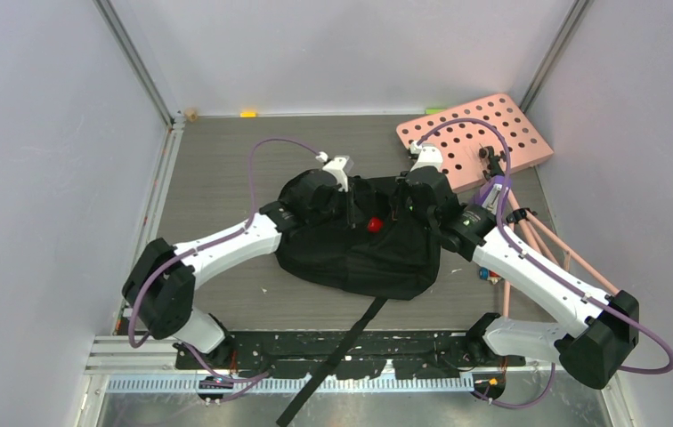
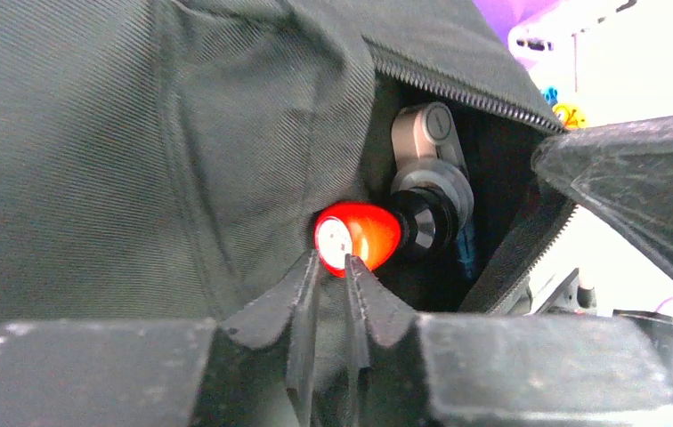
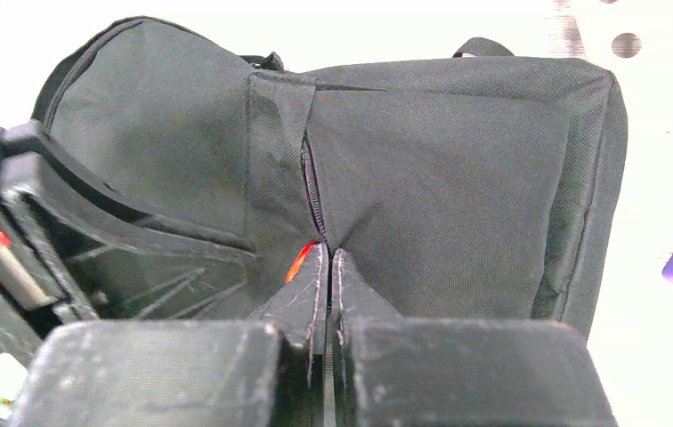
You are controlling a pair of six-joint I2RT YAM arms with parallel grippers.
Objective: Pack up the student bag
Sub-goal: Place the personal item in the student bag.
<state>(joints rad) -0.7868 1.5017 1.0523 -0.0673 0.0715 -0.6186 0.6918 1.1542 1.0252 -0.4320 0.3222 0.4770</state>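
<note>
Right gripper (image 3: 327, 255) is pinching the student bag (image 3: 458, 178) at its zipper edge; left gripper (image 2: 334, 263), jaws narrowly apart, is just short of a red-tipped object (image 2: 364, 236).

Overhead from behind, looking down on whole counter (image 1: 217, 169); both wrist views close against bag (image 3: 440, 178), sharing red cap (image 2: 360, 236) at its opening.
</note>
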